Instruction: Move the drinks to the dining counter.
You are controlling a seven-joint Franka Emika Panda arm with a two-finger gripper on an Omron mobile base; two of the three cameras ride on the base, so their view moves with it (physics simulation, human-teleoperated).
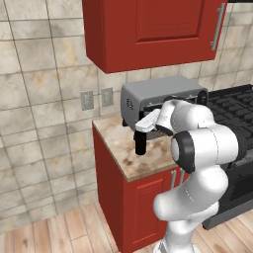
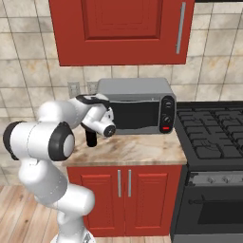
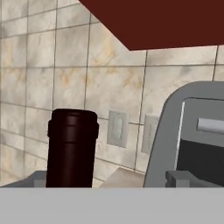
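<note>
A black wine bottle (image 1: 141, 144) stands on the narrow marbled countertop (image 1: 129, 157), just left of a grey toaster oven; its lower body (image 2: 91, 138) shows under the hand. My gripper (image 3: 111, 179) is level with the bottle's neck (image 3: 72, 148) and open. The neck sits between the fingertips (image 3: 38, 178), close to the left one, and nothing is gripped. From the left base camera the gripper (image 1: 140, 129) hovers at the bottle's top. The dining counter is out of view.
The toaster oven (image 2: 135, 107) stands right beside the bottle. A red wall cabinet (image 1: 153, 29) hangs overhead. Wall sockets (image 3: 118, 127) are on the tiled wall behind. A black stove (image 2: 213, 135) adjoins the counter on the right.
</note>
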